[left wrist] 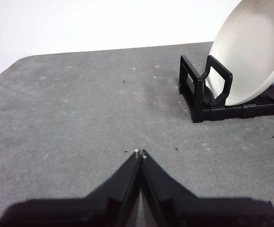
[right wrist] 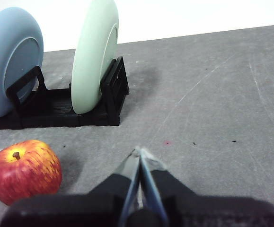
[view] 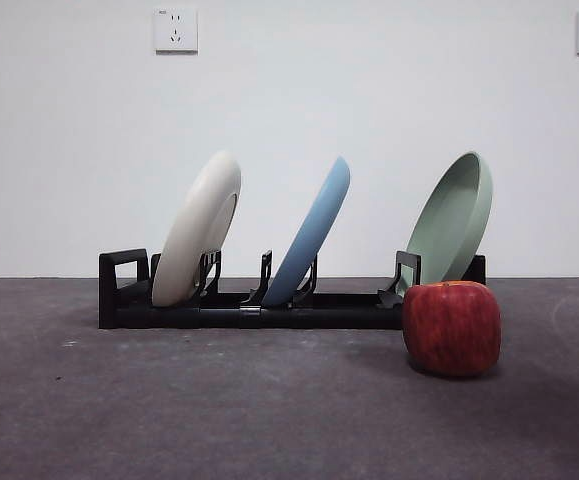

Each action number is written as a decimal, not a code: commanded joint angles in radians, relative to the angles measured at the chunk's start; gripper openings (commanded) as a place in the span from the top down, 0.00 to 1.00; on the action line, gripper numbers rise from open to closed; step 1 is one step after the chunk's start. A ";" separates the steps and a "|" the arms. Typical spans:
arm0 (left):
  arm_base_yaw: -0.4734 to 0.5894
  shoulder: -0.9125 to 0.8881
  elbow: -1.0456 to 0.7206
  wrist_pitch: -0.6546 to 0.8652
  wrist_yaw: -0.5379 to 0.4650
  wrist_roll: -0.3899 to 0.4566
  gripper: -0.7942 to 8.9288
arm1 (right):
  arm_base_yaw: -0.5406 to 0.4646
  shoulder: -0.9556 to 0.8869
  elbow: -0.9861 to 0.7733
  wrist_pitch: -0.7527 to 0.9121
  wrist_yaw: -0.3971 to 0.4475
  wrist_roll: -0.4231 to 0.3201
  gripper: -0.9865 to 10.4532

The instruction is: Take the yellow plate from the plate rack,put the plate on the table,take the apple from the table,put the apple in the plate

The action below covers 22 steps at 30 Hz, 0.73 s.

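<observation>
The yellow plate [view: 198,229], cream and matte, stands tilted in the left slot of the black plate rack [view: 229,310]. It also shows in the left wrist view [left wrist: 252,52], in the rack [left wrist: 205,92]. The red apple [view: 451,327] sits on the dark grey table [view: 219,410] in front of the rack's right end; it shows in the right wrist view [right wrist: 23,171] too. My left gripper [left wrist: 140,153] is shut and empty, low over the table, apart from the rack's looped end. My right gripper [right wrist: 139,151] is shut and empty, beside the apple.
A light-blue plate [view: 312,233] stands in the rack's middle slot and a sage-green plate [view: 453,219] in its right slot; both show in the right wrist view [right wrist: 11,61], [right wrist: 95,52]. A white wall with two sockets [view: 175,30] stands behind.
</observation>
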 commanded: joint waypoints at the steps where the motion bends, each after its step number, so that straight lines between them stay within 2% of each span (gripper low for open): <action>1: 0.002 -0.003 -0.013 0.002 0.002 -0.007 0.92 | 0.001 0.000 -0.010 -0.010 0.000 0.023 0.91; 5: 0.002 -0.003 -0.013 0.021 0.036 -0.023 0.92 | 0.001 0.000 -0.010 -0.010 -0.002 0.130 0.91; 8: 0.002 -0.003 -0.013 0.054 0.090 -0.086 0.92 | 0.001 0.000 -0.010 -0.009 -0.001 0.244 0.91; 10: 0.002 -0.003 -0.013 0.079 0.117 -0.124 0.92 | 0.001 0.000 -0.010 0.003 -0.002 0.282 0.91; 12: 0.002 -0.003 -0.013 0.109 0.134 -0.151 0.92 | 0.001 0.000 -0.010 0.024 -0.002 0.294 0.91; 18: 0.002 -0.003 -0.008 0.246 0.134 -0.306 0.92 | 0.001 0.013 0.034 0.029 -0.002 0.302 0.92; 22: 0.002 0.013 0.037 0.226 0.135 -0.336 0.92 | 0.001 0.055 0.093 0.028 -0.002 0.305 0.92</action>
